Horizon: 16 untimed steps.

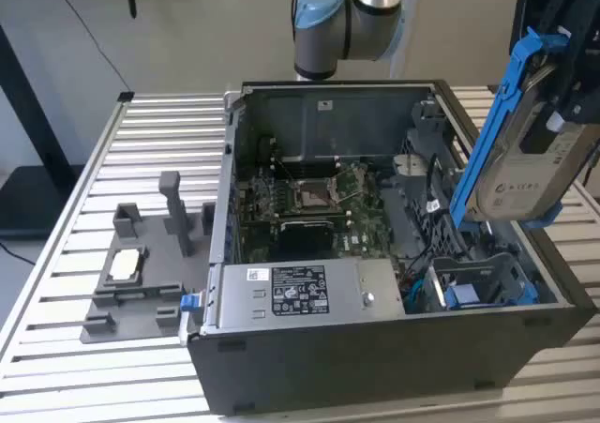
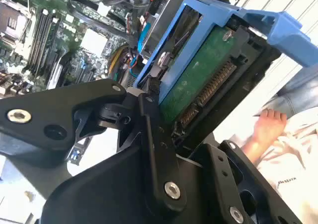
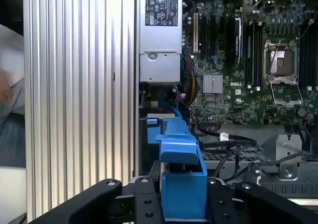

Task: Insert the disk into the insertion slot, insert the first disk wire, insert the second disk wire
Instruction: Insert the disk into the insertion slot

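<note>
So, gripper (image 1: 562,113) pinches disk (image 1: 514,174) by carrier sides, disk tilted, low end pointing down into case (image 1: 375,357). Slot (image 1: 480,282) below gripper, disk not yet in. Tilt likely for lining up entry.

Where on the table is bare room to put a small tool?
Bare table slats lie beyond the grey stand, on the exterior view's left of the computer case. Crowded: the insertion slot corner, with cables, and the gripper holding the disk above it.
</note>
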### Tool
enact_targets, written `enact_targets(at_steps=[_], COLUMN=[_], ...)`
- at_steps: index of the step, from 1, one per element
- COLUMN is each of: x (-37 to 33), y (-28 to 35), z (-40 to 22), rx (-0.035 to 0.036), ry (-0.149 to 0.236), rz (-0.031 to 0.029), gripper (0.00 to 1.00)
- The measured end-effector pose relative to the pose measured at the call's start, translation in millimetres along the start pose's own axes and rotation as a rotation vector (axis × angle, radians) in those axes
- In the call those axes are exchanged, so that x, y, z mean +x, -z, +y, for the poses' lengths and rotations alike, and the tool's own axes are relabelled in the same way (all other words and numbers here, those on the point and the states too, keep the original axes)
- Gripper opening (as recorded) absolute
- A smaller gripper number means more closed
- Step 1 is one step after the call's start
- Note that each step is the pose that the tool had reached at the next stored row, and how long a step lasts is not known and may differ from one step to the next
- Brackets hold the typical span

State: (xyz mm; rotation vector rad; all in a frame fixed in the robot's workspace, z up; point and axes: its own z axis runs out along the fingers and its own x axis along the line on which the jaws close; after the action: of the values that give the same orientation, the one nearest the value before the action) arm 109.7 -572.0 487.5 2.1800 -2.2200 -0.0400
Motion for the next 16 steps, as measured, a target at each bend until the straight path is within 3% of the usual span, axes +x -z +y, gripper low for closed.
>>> enact_targets(at_steps=[12, 16], x=[0.0, 1.8], y=[0.0, -3.1], z=[0.0, -0.3], rx=[0.0000, 0.0000], ry=[0.000, 0.000], rz=[0.0001, 0.0002], gripper=[0.33, 0.33])
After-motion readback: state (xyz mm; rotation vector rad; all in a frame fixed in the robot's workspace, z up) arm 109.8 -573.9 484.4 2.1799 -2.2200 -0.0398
